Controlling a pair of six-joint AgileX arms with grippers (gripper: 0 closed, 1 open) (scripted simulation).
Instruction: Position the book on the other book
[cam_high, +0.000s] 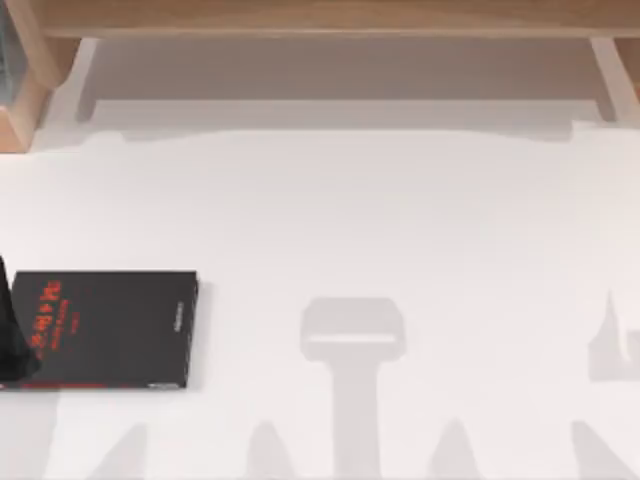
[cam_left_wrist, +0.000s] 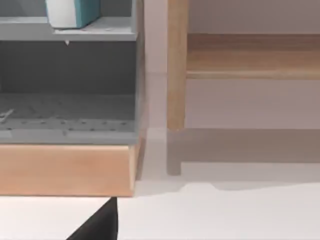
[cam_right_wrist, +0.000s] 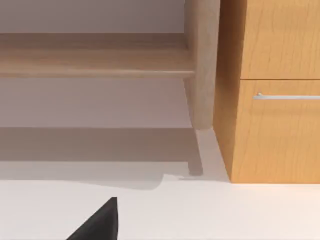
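Note:
The other book (cam_high: 115, 330), flat and black with red lettering near its left end, lies on the white table at the top view's left edge. A dark part of my left arm (cam_high: 12, 330) overlaps that left end. In the left wrist view the book (cam_left_wrist: 70, 12), teal-blue with white page edges, rests on a grey shelf (cam_left_wrist: 100, 34) inside a wooden unit, well beyond a dark tip of the left gripper (cam_left_wrist: 97, 222). A dark tip of my right gripper (cam_right_wrist: 97, 222) hangs over bare table, holding nothing that I can see.
A wooden shelf frame (cam_high: 320, 20) runs along the back of the table, with posts (cam_left_wrist: 176, 75) standing on the tabletop. A wooden cabinet with a metal drawer handle (cam_right_wrist: 287, 96) stands at the right. Arm shadows fall across the white table (cam_high: 400, 220).

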